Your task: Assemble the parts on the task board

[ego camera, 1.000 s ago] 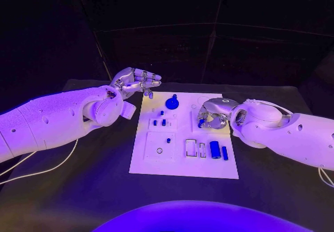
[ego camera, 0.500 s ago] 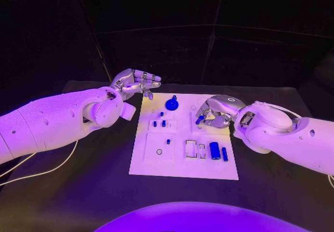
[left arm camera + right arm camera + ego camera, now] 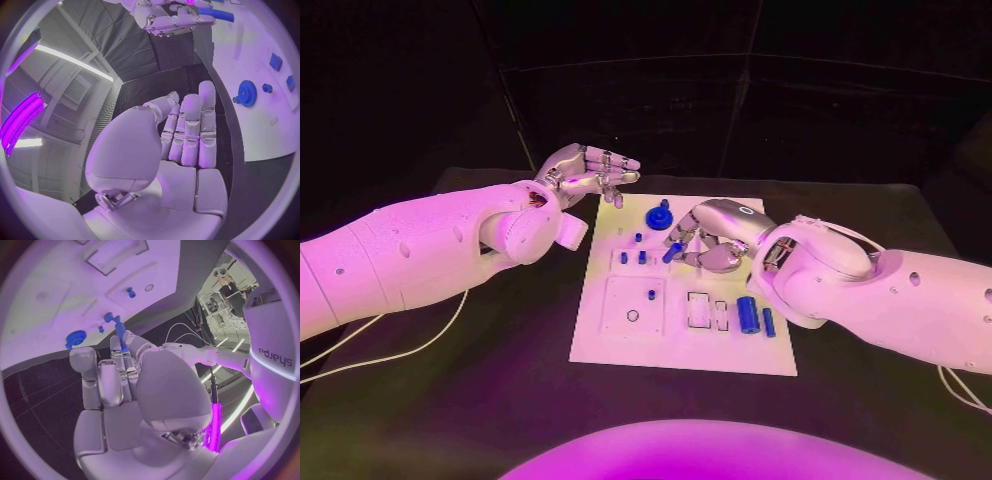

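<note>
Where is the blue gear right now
In the head view the blue gear sits at the far end of the task board, between the left hand and the right hand.

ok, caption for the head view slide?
Right hand holds a blue peg over the task board.

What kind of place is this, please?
Probably a robotics lab or test cell. A white task board with small blue parts, such as a gear, lies on a black table. Dark panels stand behind it, and the right hand holds a blue peg over the board.
</note>
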`<action>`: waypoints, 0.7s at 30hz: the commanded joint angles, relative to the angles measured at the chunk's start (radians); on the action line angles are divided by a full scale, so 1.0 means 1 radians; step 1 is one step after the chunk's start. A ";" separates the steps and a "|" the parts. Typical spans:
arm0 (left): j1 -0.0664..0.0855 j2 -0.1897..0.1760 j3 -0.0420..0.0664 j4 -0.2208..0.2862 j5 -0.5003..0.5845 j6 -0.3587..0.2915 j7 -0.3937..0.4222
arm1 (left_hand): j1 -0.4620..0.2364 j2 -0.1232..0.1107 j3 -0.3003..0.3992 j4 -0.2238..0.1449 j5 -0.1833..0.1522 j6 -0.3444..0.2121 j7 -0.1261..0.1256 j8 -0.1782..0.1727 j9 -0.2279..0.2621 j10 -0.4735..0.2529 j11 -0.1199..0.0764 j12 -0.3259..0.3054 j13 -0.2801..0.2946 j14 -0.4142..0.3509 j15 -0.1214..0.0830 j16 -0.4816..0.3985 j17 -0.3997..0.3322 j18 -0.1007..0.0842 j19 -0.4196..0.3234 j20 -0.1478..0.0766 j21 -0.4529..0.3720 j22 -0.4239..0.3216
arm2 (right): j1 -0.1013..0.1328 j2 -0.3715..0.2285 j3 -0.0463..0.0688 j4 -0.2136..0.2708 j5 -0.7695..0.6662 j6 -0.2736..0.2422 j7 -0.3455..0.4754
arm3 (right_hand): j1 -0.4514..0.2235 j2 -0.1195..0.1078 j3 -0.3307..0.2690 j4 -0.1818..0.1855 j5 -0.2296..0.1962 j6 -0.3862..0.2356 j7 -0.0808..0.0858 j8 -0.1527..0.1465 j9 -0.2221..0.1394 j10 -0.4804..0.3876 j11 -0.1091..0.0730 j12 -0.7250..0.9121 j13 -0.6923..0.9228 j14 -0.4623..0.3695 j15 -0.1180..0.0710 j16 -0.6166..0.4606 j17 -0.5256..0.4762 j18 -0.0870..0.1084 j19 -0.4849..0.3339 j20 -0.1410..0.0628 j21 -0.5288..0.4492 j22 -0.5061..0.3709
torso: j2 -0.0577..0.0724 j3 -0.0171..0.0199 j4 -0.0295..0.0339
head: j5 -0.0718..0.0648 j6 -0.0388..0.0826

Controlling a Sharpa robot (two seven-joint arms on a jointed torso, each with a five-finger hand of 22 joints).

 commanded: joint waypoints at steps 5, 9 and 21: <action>0.001 0.007 0.001 -0.003 0.003 0.007 0.005 | -0.002 0.007 -0.004 -0.004 0.002 -0.002 0.006 0.006 -0.002 -0.006 0.000 0.005 -0.002 -0.008 -0.001 -0.001 -0.001 0.012 -0.008 -0.003 -0.006 -0.001 | -0.025 0.060 -0.003 0.003 0.004 0.023 0.040 | 0.000 -0.011 0.007 -0.001 0.007 0.008 -0.001 0.006 0.001 0.004 0.002 -0.004 0.001 0.035 -0.007 0.002 -0.003 -0.010 0.001 0.000 0.001 -0.004 | 0.002 0.0001 -0.0008 | 0.013 -0.005; 0.001 0.009 0.001 -0.004 0.003 0.008 0.005 | -0.002 0.007 -0.004 -0.004 0.002 -0.002 0.006 0.006 -0.002 -0.006 0.000 0.005 -0.002 -0.008 -0.001 -0.001 -0.001 0.012 -0.008 -0.003 -0.006 -0.001 | -0.044 0.091 -0.015 -0.008 -0.021 0.038 0.043 | -0.001 -0.011 0.007 -0.001 0.007 0.008 -0.001 0.006 0.001 0.005 0.002 -0.005 0.001 0.035 -0.006 0.001 -0.004 -0.010 0.000 0.000 0.000 -0.007 | 0.002 0.0004 -0.0042 | 0.018 -0.008; 0.002 0.013 0.001 -0.005 0.003 0.012 0.005 | -0.003 0.008 -0.005 -0.004 0.002 -0.003 0.006 0.006 -0.002 -0.007 0.000 0.007 -0.002 -0.009 0.000 0.000 -0.002 0.012 -0.008 -0.002 -0.006 -0.001 | -0.061 0.135 -0.057 -0.049 -0.076 0.105 0.024 | -0.004 -0.010 0.008 0.001 0.005 0.008 0.000 0.005 0.001 0.005 0.003 -0.007 0.001 0.034 -0.006 0.001 -0.006 -0.009 -0.003 0.001 -0.002 -0.011 | 0.001 0.0008 -0.0019 | 0.019 -0.018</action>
